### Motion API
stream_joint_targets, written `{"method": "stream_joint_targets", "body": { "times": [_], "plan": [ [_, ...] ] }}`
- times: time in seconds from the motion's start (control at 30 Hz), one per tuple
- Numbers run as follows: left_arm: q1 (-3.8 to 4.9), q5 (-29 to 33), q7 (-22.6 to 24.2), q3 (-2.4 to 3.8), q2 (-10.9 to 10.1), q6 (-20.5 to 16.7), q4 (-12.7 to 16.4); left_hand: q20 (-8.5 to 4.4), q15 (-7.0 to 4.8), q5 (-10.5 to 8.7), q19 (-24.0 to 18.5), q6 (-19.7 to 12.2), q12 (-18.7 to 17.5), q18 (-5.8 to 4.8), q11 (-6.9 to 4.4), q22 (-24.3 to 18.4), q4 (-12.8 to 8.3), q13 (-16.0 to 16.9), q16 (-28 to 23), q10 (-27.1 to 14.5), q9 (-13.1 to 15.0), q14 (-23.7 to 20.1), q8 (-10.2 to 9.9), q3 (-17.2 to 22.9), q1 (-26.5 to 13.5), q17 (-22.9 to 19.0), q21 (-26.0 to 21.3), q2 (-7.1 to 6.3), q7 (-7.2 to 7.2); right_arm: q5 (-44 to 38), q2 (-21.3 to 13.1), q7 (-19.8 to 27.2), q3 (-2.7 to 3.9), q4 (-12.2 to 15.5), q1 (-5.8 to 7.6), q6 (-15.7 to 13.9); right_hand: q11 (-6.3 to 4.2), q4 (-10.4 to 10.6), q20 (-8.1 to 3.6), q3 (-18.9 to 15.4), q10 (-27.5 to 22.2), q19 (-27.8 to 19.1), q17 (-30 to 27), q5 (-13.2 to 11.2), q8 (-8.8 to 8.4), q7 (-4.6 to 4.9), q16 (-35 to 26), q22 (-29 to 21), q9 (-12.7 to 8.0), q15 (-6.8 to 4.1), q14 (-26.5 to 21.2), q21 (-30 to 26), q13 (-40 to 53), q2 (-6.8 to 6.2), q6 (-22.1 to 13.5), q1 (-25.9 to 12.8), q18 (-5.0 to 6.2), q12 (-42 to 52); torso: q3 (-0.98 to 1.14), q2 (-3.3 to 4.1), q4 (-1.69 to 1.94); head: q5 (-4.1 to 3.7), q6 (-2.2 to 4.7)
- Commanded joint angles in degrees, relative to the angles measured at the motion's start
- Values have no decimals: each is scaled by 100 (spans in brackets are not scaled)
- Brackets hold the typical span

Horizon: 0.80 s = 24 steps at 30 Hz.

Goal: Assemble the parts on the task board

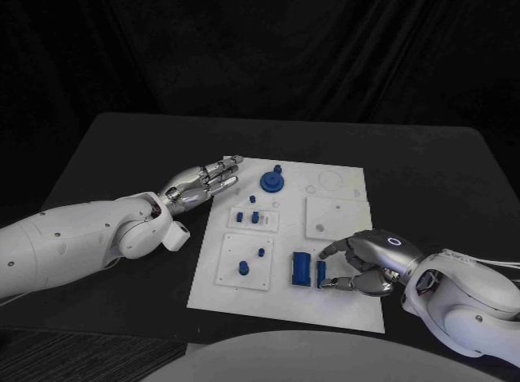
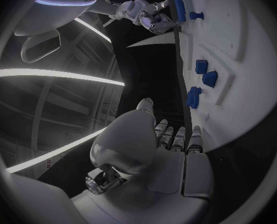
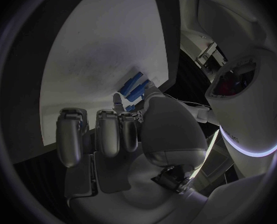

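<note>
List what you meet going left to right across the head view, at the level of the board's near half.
Left arm → task board → blue block → right hand → right arm.

One white task board (image 1: 340, 306) carries about seven small blue parts (image 1: 300, 268), and two hands (image 1: 203, 181) show.

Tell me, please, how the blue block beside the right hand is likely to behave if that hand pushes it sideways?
The blue block looks rigid, like moulded plastic, so it should not flex. It lies flat on the task board, so a high push would probably not tip it. The right hand is close beside it; a low push may slide it.
</note>
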Motion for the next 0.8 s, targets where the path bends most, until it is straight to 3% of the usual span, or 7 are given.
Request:
{"method": "stream_joint_targets", "body": {
  "times": [0.03,0.27,0.47,0.67,0.8],
  "plan": [
    [-11,4,115,5,-4,44,21,35,12,23,-17,38,-38,-28,50,-9,17,-8,-21,3,5,-2,35,33,61,-7,-19,8,-10,-867,-1,-206,-3,-10,-18,49,-59,5,-50,-32,595,426,384,-24,-19,-37,-23,1381,-34,-63,396,-3,1509,-20,87,-133,-37,15,2,0,-4,11,0],
    [-14,4,122,5,-13,38,23,35,12,23,-17,36,-38,-27,52,-9,17,-8,-21,3,5,-2,34,34,61,-7,-19,9,-10,-1123,-12,-110,-3,-26,-19,-218,-73,5,-67,-27,595,431,398,-31,-31,-54,-19,1385,-61,-79,399,7,1509,-49,130,-210,-40,15,0,1,-2,2,0],
    [-17,4,133,5,-17,34,17,35,12,23,-17,36,-38,-27,52,-9,17,-8,-21,3,5,-2,34,34,61,-7,-19,9,-10,-1170,-62,216,-2,-21,-19,-869,-73,-1,-75,-4,595,466,473,-29,-41,-43,8,1411,-78,-85,413,79,1509,-64,148,-203,-60,15,1,-1,-5,26,0],
    [-23,4,144,5,-35,29,14,35,12,23,-17,36,-38,-27,52,-9,17,-8,-21,3,5,-2,34,34,61,-7,-19,9,-10,-1181,-151,733,-2,42,-19,-1483,-85,15,-111,50,595,534,616,-34,13,-61,66,1463,-119,-116,442,222,1509,-230,474,-321,-100,15,3,-4,-4,30,0],
    [-28,4,150,5,-45,28,14,35,12,23,-17,36,-38,-27,52,-9,17,-8,-21,3,5,-2,34,34,61,-7,-19,9,-10,-1178,-179,952,-2,88,-19,-1613,-81,15,-127,77,595,566,650,-32,65,-56,80,1488,-132,-130,446,290,1509,-278,747,-379,-119,15,2,3,-7,31,0]
  ]
}}
